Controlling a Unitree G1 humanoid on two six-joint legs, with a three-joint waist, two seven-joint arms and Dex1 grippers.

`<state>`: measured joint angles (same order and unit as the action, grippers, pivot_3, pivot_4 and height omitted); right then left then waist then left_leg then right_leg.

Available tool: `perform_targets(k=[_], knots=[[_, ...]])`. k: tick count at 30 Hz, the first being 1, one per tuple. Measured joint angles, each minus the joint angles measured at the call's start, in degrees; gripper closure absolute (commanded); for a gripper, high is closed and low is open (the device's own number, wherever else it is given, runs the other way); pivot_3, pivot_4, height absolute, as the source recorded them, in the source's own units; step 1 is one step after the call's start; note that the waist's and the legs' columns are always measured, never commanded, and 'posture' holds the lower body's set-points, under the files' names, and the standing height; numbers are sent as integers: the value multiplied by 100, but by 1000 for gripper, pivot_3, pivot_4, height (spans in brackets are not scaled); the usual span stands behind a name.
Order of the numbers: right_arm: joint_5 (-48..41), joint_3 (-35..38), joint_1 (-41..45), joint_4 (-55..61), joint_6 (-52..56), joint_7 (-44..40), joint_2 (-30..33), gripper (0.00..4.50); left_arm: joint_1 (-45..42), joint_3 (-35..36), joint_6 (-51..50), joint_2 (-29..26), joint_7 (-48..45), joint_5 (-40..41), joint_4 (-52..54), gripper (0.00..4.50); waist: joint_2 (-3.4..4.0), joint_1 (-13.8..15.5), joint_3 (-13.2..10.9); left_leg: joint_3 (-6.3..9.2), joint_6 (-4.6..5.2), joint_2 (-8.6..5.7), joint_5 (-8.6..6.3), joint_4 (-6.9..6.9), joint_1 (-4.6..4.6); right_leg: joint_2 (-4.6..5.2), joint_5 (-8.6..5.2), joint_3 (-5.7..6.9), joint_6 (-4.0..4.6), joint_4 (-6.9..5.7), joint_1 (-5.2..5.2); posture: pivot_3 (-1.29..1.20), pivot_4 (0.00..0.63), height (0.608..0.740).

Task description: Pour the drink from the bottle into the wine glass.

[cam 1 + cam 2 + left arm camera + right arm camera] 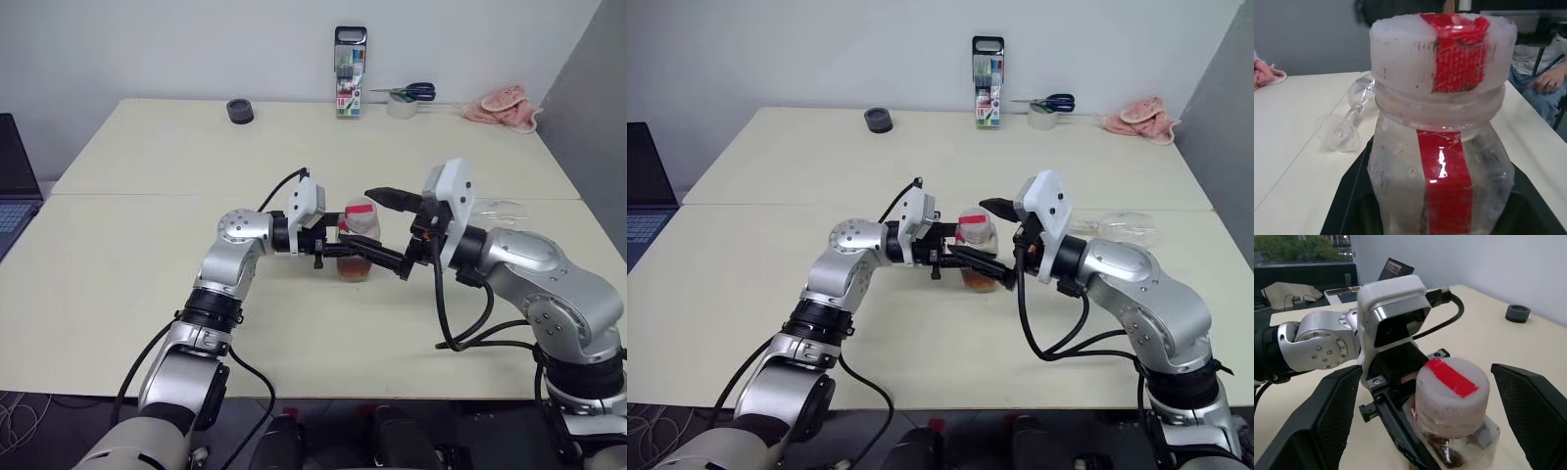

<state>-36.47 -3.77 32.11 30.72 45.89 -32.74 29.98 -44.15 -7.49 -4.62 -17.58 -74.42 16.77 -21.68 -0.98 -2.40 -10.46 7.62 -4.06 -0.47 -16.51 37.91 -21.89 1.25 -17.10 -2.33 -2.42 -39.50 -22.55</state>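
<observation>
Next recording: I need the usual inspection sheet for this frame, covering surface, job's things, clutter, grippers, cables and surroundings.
Surface: cream table, two tops pushed together.
Job's things: bottle upright, cap on, amber drink low inside; wine glass lying on its side.
Clutter: pen box, scissors on tape roll, pink cloth, black disc.
Grippers: left gripper shut on bottle; right gripper open around cap.
Cables: black cables along both arms.
Surroundings: laptop; seated person.

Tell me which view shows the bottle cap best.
Left wrist view: the cap sits close up, side-on, its red strip and ridges clear. The right wrist view shows its top between the open right gripper fingers. In the eye views it is small, with the left gripper shut on the bottle.
</observation>
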Motion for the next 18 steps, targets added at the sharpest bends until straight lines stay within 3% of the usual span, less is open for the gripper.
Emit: perform_targets(k=[6,14,18], knots=[[251,-117,102,-428,-189,-101,-97,0,34,-2,-1,-9,-2,0,103,2721,0,2,0,-1,0,-1,0,0,-1,1,0,0,0,2,0,0,150,740],[441,-195,101,-447,-438,-167,-209,2652,80,-26,-12,-29,7,-17,110,2721,0,2,0,-1,0,-1,0,0,-1,1,0,-1,0,1,-1,0,150,740],[505,-199,56,-387,-494,-171,-198,2795,111,-60,-12,-28,7,-15,117,2721,0,3,0,1,0,-2,0,0,-2,2,0,1,0,2,0,0,150,740]])
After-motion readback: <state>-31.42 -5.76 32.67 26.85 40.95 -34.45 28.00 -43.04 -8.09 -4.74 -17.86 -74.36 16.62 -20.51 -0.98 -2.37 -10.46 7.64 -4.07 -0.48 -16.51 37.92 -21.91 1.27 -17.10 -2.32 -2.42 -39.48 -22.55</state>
